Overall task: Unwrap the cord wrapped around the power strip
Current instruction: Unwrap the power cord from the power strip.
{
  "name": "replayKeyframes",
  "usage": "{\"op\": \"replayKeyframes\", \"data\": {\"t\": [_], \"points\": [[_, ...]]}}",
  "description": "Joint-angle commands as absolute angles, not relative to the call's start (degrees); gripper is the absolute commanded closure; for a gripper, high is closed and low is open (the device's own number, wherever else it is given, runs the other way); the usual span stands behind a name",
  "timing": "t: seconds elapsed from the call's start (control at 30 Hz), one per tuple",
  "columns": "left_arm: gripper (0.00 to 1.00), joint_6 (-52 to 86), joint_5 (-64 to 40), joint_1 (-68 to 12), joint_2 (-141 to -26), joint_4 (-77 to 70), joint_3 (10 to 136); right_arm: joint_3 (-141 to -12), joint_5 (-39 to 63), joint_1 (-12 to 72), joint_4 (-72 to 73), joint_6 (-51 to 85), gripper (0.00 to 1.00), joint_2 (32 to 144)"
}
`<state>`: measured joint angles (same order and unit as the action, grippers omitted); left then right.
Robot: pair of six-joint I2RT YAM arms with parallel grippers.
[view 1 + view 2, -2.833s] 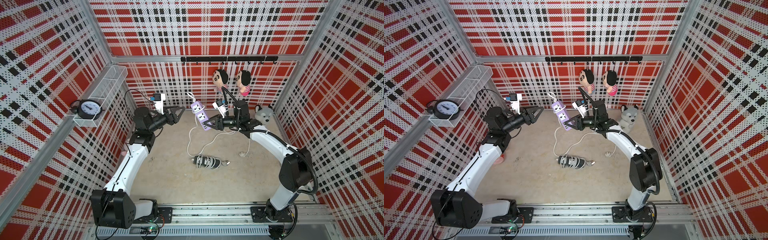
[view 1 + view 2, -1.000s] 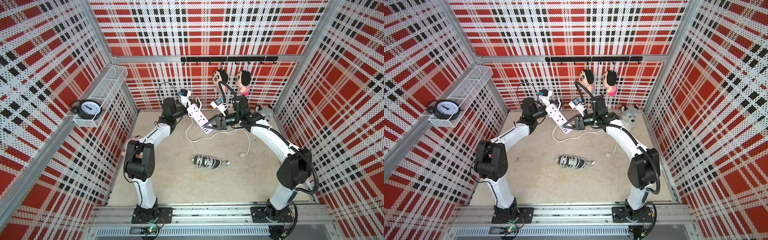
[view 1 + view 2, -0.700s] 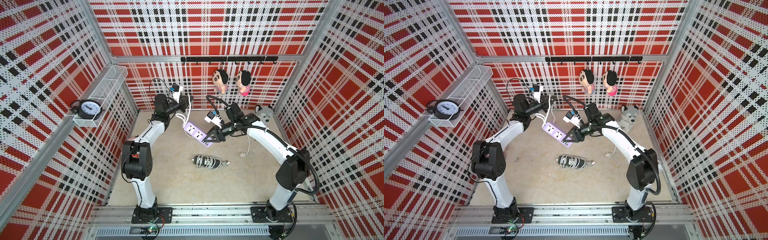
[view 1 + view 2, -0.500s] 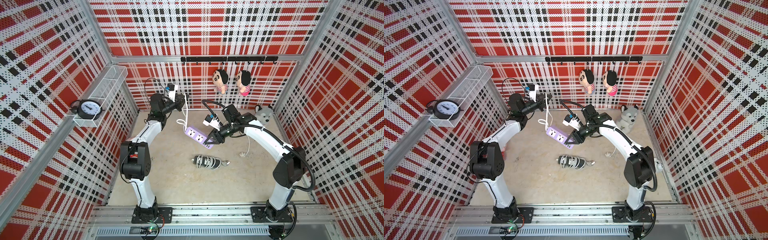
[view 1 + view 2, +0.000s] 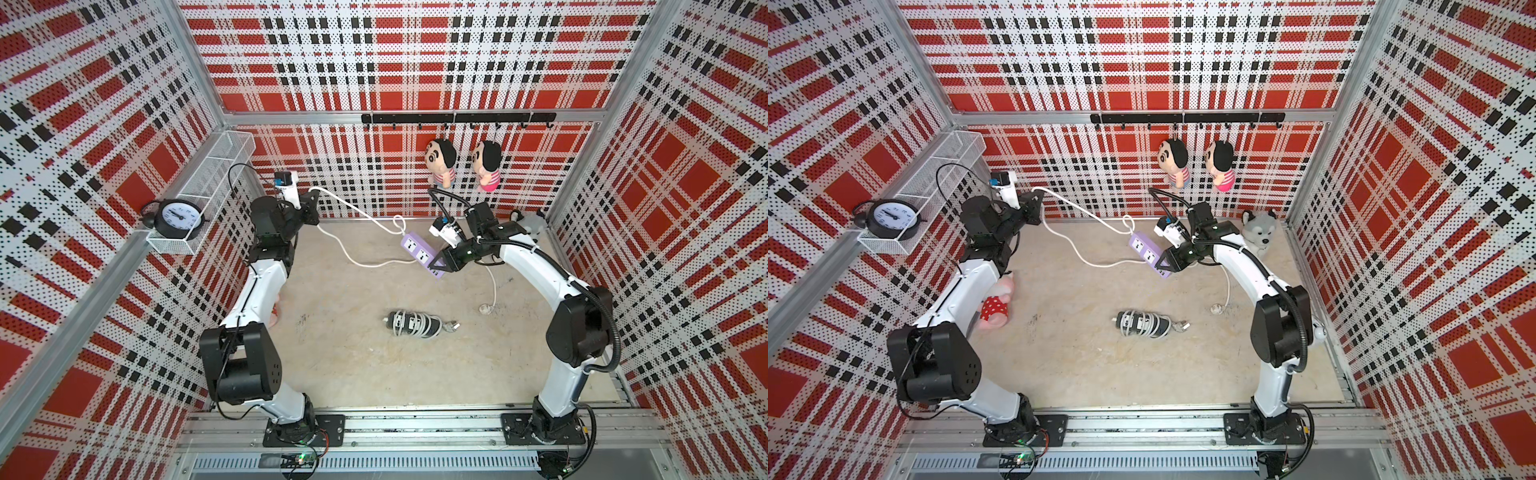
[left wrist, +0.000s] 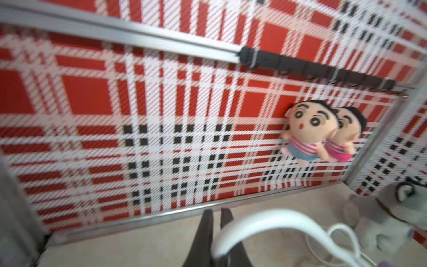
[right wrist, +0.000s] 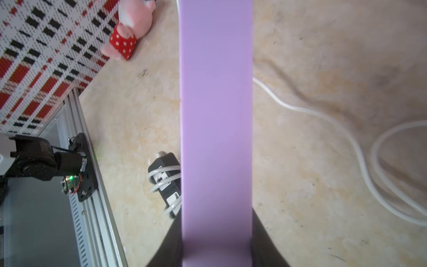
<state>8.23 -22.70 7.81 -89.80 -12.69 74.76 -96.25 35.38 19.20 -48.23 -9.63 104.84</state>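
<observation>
The purple power strip (image 5: pixel 417 250) (image 5: pixel 1147 252) hangs above the floor near the back middle, and my right gripper (image 5: pixel 440 264) (image 5: pixel 1165 266) is shut on its near end. In the right wrist view the power strip (image 7: pixel 216 115) fills the gap between the jaws of the right gripper (image 7: pixel 216 240). My left gripper (image 5: pixel 311 205) (image 5: pixel 1034 207) (image 6: pixel 216 213) sits by the back left corner, shut on the white cord (image 5: pixel 353 210) (image 5: pixel 1077 210) (image 6: pixel 265 219). One stretch of cord runs taut to the strip's far end, where a small loop stands. Another stretch sags onto the floor.
A black power strip (image 5: pixel 413 324) wound in white cord lies mid-floor. A pink plush (image 5: pixel 994 307) lies by the left arm, and a husky plush (image 5: pixel 1260 230) sits at the back right. Two dolls (image 5: pixel 440 164) hang on the back wall. A clock (image 5: pixel 176 214) sits in the wire basket.
My left gripper has pulled the cord away from the strip toward the back left corner. The right gripper has carried the strip lower and slightly right, and the cord between them is drawn out.
</observation>
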Motion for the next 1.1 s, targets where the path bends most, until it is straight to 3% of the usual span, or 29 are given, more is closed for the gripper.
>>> {"op": "replayKeyframes", "data": {"t": [0.0,0.2,0.33,0.37,0.47,0.53,0.73,0.9,1.07], "points": [[1.00,7.31,-8.14,10.10,-87.85,-9.44,76.12,-91.66,32.22,14.31,-49.59,-4.34,1.00,100.56],[1.00,11.42,-2.00,12.13,-89.86,-8.13,76.37,-87.16,32.96,9.52,-47.42,-2.64,1.00,96.70],[0.99,10.97,-3.75,9.16,-92.10,-8.22,76.88,-85.29,38.23,9.73,-45.31,-1.96,1.00,95.15],[0.90,10.61,-4.38,7.65,-92.90,-8.13,77.06,-85.04,38.42,10.07,-45.11,-1.61,1.00,94.86],[0.31,8.62,-5.02,3.02,-95.46,-7.01,78.65,-84.38,39.79,10.89,-44.20,-0.68,1.00,94.06],[0.00,8.00,-6.35,0.55,-97.04,-6.30,80.13,-84.20,39.79,11.05,-43.87,0.15,1.00,93.52],[0.02,7.56,-9.07,-4.00,-98.14,-3.43,84.07,-82.09,40.99,11.07,-39.75,7.00,1.00,91.23],[0.02,8.17,-14.54,-4.18,-95.81,7.85,86.32,-77.34,40.08,11.32,-30.47,18.40,1.00,88.20],[0.02,14.26,-24.90,-7.50,-84.77,1.54,71.89,-73.40,39.50,14.60,-22.31,22.98,1.00,84.60]]}}
